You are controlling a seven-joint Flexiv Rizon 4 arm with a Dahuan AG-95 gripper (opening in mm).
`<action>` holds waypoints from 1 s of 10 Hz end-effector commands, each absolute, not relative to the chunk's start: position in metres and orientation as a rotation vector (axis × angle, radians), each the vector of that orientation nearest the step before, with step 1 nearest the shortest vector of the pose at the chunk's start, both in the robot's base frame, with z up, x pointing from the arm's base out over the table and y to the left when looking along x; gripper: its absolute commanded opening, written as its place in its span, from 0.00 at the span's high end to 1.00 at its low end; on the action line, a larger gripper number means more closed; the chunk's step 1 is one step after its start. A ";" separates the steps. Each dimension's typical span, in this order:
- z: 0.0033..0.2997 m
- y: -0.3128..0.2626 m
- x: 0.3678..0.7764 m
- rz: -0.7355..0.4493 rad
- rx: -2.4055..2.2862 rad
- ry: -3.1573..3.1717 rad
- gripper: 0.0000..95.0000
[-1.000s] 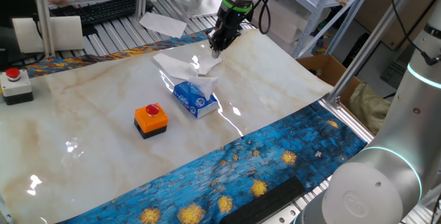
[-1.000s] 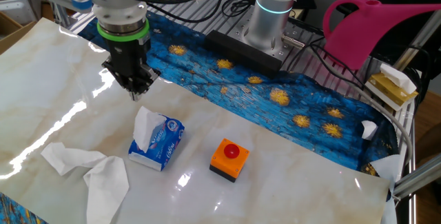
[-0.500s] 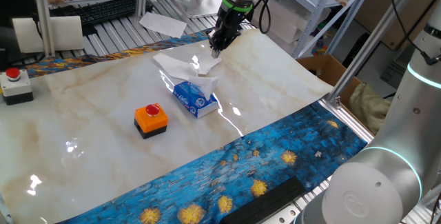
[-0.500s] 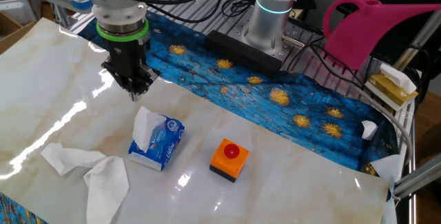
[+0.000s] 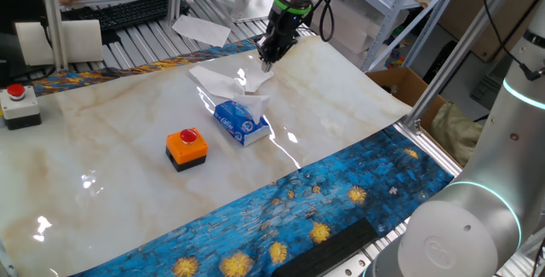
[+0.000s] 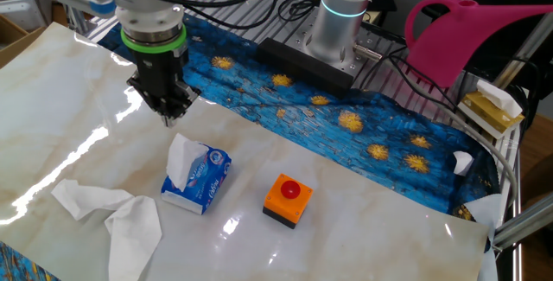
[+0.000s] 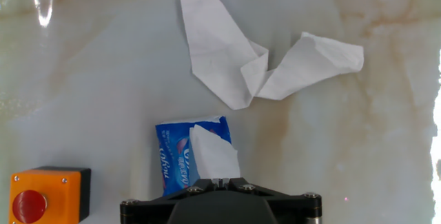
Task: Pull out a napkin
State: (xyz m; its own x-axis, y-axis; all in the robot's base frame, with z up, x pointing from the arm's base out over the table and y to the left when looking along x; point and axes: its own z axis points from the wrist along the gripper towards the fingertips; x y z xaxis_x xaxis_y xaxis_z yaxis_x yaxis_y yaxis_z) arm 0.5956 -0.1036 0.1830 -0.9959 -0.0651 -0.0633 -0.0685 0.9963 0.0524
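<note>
One napkin [image 7: 241, 62] already lies loose on the worktop [image 5: 341, 106] beside the carton [image 6: 197, 180], another sheet pokes up, and the clenched tool [image 6: 168, 117] hovers empty

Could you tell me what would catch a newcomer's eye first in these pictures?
Probably the small blue carton mid-table, with a white napkin sticking up from its top, and the gripper poised above and a little to one side of it. Beside the carton lie loose crumpled napkins on the marble-look table. An orange box with a red button sits on the carton's other side.
</note>
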 end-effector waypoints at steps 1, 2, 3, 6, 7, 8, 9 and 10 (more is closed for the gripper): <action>0.183 -0.104 0.596 0.094 -0.024 3.140 1.00; 0.183 -0.104 0.596 0.097 0.038 3.172 1.00; 0.183 -0.104 0.596 0.074 0.012 3.244 1.00; 0.183 -0.104 0.596 0.064 0.029 3.278 1.00; 0.183 -0.104 0.596 0.063 0.112 3.247 1.00; 0.183 -0.104 0.596 0.045 0.128 3.245 1.00; 0.183 -0.104 0.596 0.047 0.166 3.245 1.00; 0.183 -0.104 0.596 0.047 0.221 3.245 1.00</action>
